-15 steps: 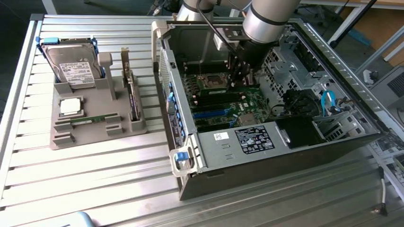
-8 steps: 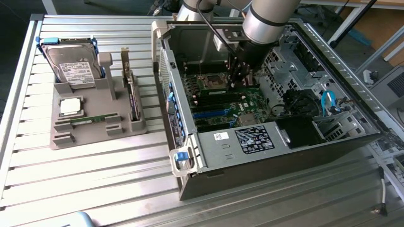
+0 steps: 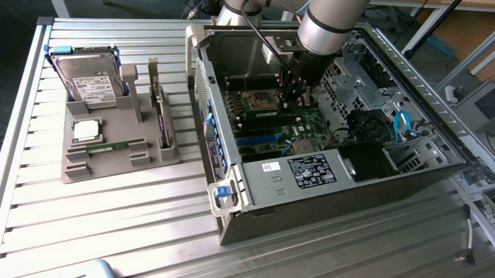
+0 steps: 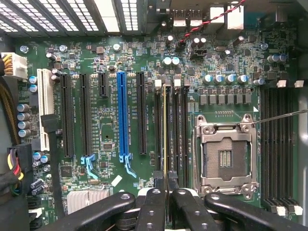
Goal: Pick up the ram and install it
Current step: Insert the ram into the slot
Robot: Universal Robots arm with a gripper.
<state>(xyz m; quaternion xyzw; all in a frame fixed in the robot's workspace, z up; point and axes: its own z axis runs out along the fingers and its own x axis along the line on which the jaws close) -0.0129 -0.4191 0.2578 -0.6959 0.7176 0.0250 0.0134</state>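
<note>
We find the tool [image 4: 166, 188] gripping the ram [image 4: 166, 130], edge-on among the memory slots [image 4: 179, 125] beside the processor socket [image 4: 225, 159]; full seating unconfirmed.

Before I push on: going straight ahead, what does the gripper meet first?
Likely the memory slots beside the empty processor socket: the ram held in the gripper lines up over them. Depth unclear.

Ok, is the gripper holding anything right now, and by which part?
Yes. The gripper holds the ram, a thin stick seen edge-on. It is pinched across its flat sides, apparently near one end, over the memory slots.
</note>
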